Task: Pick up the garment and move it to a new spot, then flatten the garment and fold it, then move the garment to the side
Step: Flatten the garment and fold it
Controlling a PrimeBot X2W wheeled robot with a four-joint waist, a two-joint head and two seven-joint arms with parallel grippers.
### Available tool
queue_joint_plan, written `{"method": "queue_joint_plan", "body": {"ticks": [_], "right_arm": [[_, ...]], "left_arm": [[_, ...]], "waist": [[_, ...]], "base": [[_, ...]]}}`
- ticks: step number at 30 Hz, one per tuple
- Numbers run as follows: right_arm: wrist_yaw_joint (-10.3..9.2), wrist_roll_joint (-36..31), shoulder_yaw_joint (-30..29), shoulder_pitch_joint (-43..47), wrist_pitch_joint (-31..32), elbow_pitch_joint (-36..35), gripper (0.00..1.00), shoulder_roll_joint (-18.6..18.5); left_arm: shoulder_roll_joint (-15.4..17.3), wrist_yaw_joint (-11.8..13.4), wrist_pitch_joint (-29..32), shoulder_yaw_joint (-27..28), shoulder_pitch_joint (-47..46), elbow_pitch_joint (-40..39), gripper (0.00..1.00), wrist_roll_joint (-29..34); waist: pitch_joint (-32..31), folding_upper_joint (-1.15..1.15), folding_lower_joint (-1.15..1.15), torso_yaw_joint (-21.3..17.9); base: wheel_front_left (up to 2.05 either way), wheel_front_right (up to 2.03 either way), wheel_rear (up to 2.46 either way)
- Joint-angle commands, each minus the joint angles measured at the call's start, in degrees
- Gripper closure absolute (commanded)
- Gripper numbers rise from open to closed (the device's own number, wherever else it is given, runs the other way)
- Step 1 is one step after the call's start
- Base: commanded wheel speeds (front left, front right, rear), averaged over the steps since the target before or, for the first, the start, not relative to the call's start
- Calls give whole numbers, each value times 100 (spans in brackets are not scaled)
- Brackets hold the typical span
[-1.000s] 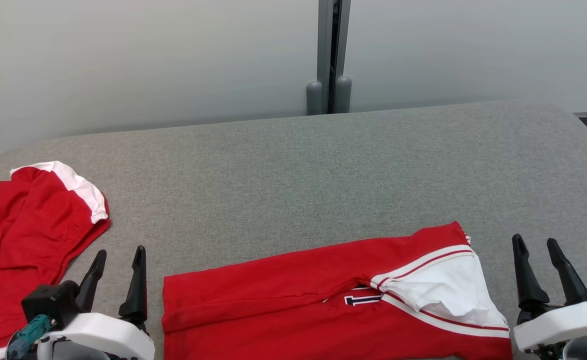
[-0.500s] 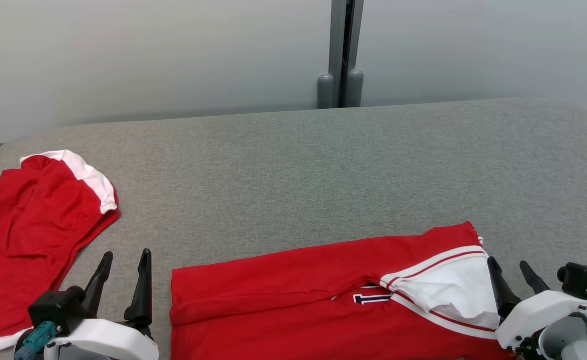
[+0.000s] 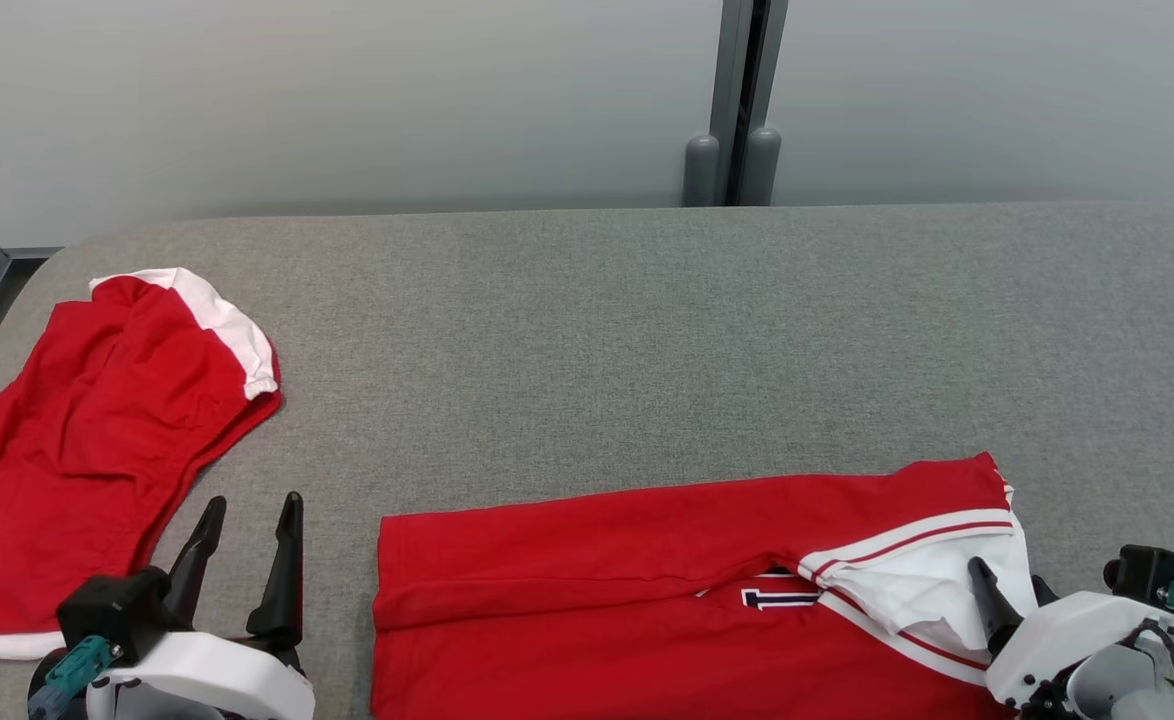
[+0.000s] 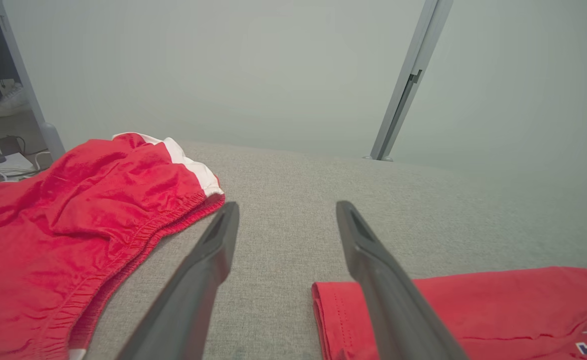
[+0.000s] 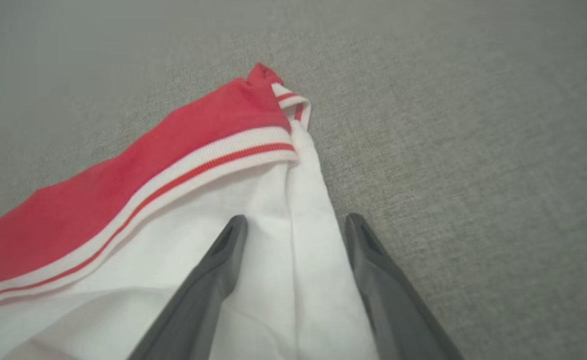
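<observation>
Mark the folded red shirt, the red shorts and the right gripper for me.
folded red shirt [image 3: 587,570], head view, red upper fold.
red shorts [image 3: 97,440], head view, middle of cloth.
right gripper [image 5: 294,220], right wrist view, midway between fingertips.

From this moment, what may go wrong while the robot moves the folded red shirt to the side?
The open right hand straddles the loose white sleeve; closing there may pull the folded red shirt open. The left hand hangs beside the red shorts and might catch them.

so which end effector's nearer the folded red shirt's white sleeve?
Right: right end effector over the white sleeve; left end effector off the opposite end of the red shirt.
</observation>
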Motion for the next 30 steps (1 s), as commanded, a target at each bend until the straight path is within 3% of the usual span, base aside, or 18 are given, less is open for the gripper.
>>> {"method": "queue_joint_plan", "body": {"ticks": [1,9,10,11,12,30], "right_arm": [[2,99,51,27,149,141,0,45],[17,699,404,-25,688,387,0,220],[18,756,461,-27,720,388,27,221],[21,803,513,-30,720,384,70,215],[21,861,557,-30,724,369,100,213],[7,1677,1139,-129,432,-142,100,-450]], "left_arm": [[-9,-21,-18,40,-60,8,0,45],[-59,-122,-18,158,-119,-29,0,189],[-72,-135,-19,169,-118,-30,0,205],[-94,-161,-19,187,-115,-31,0,227],[-116,-188,-19,205,-108,-39,0,263],[-588,-741,-19,844,311,-46,0,962]], "waist": [[5,0,0,16],[33,0,0,51],[31,0,0,53],[24,0,0,54],[15,0,0,55],[-101,0,0,50]], "base": [[0,0,0],[0,0,0],[0,0,0],[0,0,0],[0,0,0],[0,0,0]]}}
